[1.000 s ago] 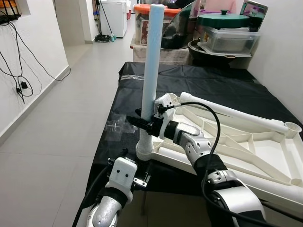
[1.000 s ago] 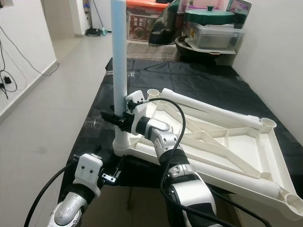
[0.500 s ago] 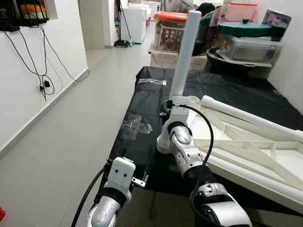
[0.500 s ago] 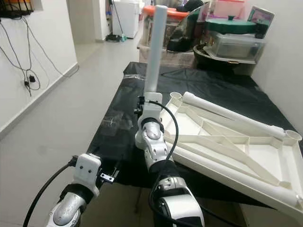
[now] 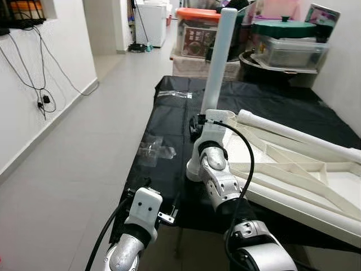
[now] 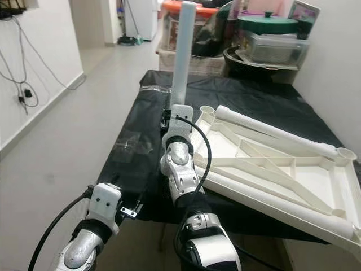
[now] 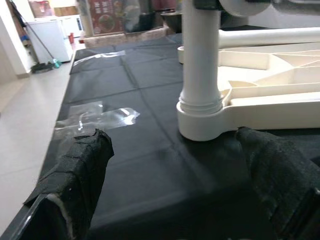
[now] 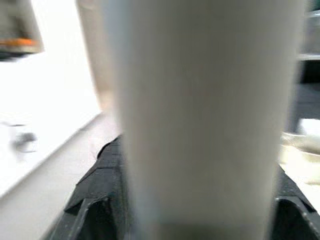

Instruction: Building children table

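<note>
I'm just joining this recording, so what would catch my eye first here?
A tall white table leg stands upright in the corner socket of the upside-down white tabletop on the black-covered table. The right end effector grips that leg low down, while the left end effector waits open at the table's near edge.

Black cover sheet (image 5: 169, 130) carries clear plastic wrap (image 5: 156, 151). Beyond the sheet's far end: orange-lidded storage bin (image 5: 194, 31), green-lidded pot (image 5: 282, 27), and white appliance (image 5: 151, 20) farther back.
</note>
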Robot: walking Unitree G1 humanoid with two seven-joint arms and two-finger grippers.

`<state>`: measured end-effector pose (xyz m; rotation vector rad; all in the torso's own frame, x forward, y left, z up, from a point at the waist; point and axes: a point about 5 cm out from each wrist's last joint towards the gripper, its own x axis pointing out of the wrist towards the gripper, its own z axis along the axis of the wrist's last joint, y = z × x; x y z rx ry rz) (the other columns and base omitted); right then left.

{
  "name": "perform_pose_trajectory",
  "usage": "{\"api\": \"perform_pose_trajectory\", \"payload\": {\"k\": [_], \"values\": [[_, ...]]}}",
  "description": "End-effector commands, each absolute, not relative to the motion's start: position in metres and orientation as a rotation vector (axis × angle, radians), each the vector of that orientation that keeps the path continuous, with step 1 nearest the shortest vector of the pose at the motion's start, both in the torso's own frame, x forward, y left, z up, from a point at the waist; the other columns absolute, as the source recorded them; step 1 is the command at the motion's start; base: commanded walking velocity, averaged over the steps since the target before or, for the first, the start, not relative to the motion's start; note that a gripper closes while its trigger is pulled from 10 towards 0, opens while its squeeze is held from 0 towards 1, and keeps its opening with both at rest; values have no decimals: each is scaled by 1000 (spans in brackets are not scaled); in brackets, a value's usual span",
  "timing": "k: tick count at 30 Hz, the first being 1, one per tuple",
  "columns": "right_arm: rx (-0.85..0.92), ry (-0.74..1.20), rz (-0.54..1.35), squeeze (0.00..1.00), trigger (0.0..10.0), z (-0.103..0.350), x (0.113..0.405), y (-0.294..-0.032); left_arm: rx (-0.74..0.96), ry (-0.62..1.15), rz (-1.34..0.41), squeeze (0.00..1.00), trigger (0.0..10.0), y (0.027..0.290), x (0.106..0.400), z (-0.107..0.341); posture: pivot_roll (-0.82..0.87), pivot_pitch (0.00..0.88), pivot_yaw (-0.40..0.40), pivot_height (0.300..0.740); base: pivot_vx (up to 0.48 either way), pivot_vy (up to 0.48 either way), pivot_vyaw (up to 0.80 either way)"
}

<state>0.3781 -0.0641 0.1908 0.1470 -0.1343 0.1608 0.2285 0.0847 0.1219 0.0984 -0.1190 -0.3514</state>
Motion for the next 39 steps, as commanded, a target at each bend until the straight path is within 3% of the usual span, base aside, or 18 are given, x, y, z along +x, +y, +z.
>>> {"api": "perform_pose_trajectory", "payload": {"k": [1, 4, 7, 13, 21, 22, 26, 31, 33, 34, 35, 36, 37, 39], "values": [[202, -82, 408, 0, 10000, 174, 374, -61, 94, -106, -355, 0, 10000, 84, 228, 121, 47, 0, -85, 740, 0, 0, 0], [188, -70, 518, 0, 10000, 173, 374, -63, 93, -106, -356, 0, 10000, 84, 228, 121, 43, 0, -84, 740, 0, 0, 0], [100, 13, 844, 0, 10000, 172, 374, -68, 93, -105, -359, 0, 10000, 83, 228, 120, 43, 0, -86, 740, 0, 0, 0], [38, 108, 1113, 0, 10000, 176, 373, -62, 98, -105, -357, 0, 10000, 83, 227, 119, 66, 0, -100, 740, 0, 0, 0], [7, 138, 1226, 0, 10000, 172, 367, -52, 101, -104, -357, 0, 10000, 83, 225, 118, 69, 0, -100, 740, 0, 0, 0], [33, 122, 1216, 0, 0, 173, 368, -50, 101, -103, -358, 0, 10000, 83, 224, 118, 69, 0, -101, 740, 0, 0, 0], [71, 105, 1211, 0, 0, 176, 369, -50, 101, -102, -358, 0, 10000, 83, 224, 118, 69, 0, -101, 740, 0, 0, 0], [94, 58, 980, 0, 0, 171, 377, -60, 99, -100, -358, 0, 10000, 83, 224, 118, 64, 0, -94, 740, 0, 0, 0], [80, 49, 694, 0, 0, 164, 384, -73, 99, -99, -360, 0, 10000, 83, 225, 117, 61, 0, -92, 740, 0, 0, 0], [77, 59, 405, 0, 0, 159, 389, -89, 99, -98, -361, 0, 10000, 83, 225, 117, 52, 0, -88, 740, 0, 0, 0], [77, 59, 405, 0, 0, 159, 389, -89, 99, -98, -361, 0, 10000, 83, 225, 117, 52, 0, -88, 740, 0, 0, 0], [76, 68, 213, 0, 0, 155, 390, -102, 98, -97, -362, 0, 10000, 83, 225, 117, 51, 0, -86, 740, 0, 0, 0], [76, 68, 213, 0, 0, 155, 390, -102, 98, -97, -362, 0, 10000, 83, 225, 117, 51, 0, -86, 740, 0, 0, 0], [44, 53, -91, 0, 0, 150, 383, -124, 98, -98, -363, 0, 10000, 83, 225, 117, 50, 0, -88, 740, 0, 0, 0]]}}
